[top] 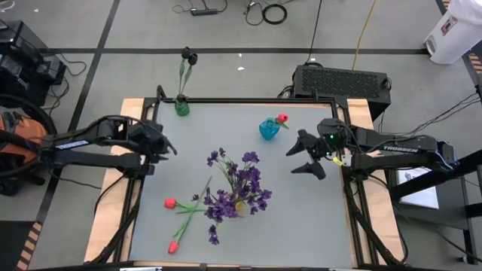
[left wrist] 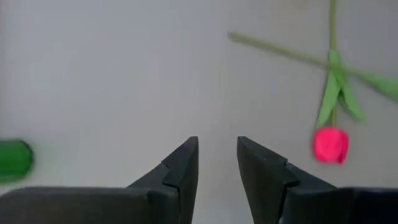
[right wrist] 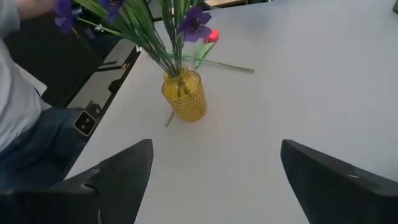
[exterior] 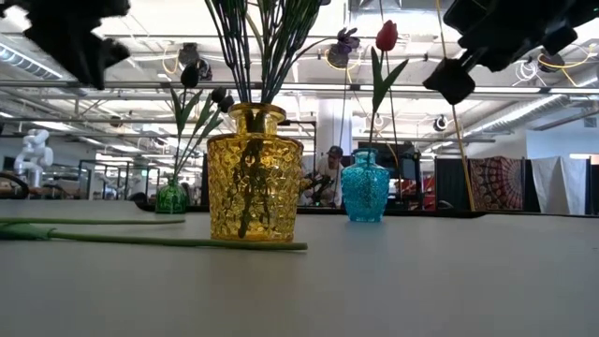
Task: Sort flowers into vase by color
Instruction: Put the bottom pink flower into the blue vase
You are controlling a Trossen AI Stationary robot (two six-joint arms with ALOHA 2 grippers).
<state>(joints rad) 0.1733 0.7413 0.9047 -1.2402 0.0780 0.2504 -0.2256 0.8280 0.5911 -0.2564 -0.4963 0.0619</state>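
Overhead, the left end effector (top: 167,147) hovered empty, fingers slightly parted, while the right end effector (top: 300,159) gaped wide (also empty) beside the dimpled yellow glass vase (top: 239,203) of purple sprays (top: 242,181).

A grey table (top: 301,218) holds a bunch of purple flowers (top: 239,187) near its middle; two red tulips (top: 177,214) lie flat just left of them; a green vase (top: 181,106) with dark blooms stands at the far left corner; a blue vase (top: 269,129) holds one red tulip; the left gripper (top: 167,147) and the wide-open right gripper (top: 301,156) hover at opposite sides.
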